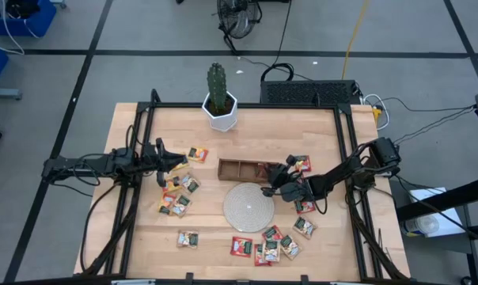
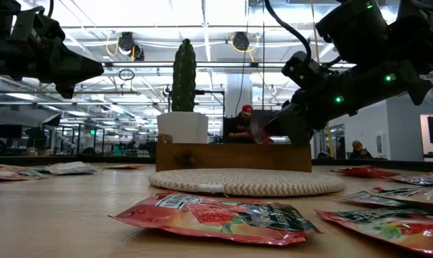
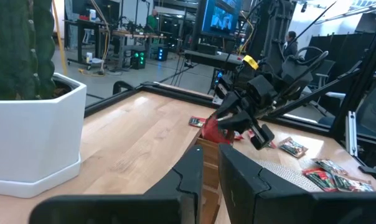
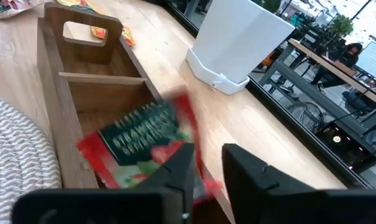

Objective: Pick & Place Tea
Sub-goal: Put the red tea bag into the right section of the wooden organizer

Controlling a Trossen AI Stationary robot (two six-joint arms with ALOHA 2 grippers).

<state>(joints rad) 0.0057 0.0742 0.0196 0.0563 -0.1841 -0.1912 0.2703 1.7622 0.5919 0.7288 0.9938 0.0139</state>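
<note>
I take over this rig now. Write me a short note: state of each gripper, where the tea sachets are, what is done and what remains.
Right gripper: over the right end of the wooden tray, fingers parted, a red strawberry sachet blurred just in front of them over a tray compartment; whether it is released I cannot tell.
Left gripper: at the table's left, near the left sachet cluster, fingers nearly together, holding nothing visible.
Done: at most this one sachet reaches the tray.
Left: sachets near the table's front edge, right of the woven disc, and the left cluster.

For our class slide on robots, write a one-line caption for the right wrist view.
Right gripper over the wooden tray, a red strawberry tea sachet at its fingertips.
</note>
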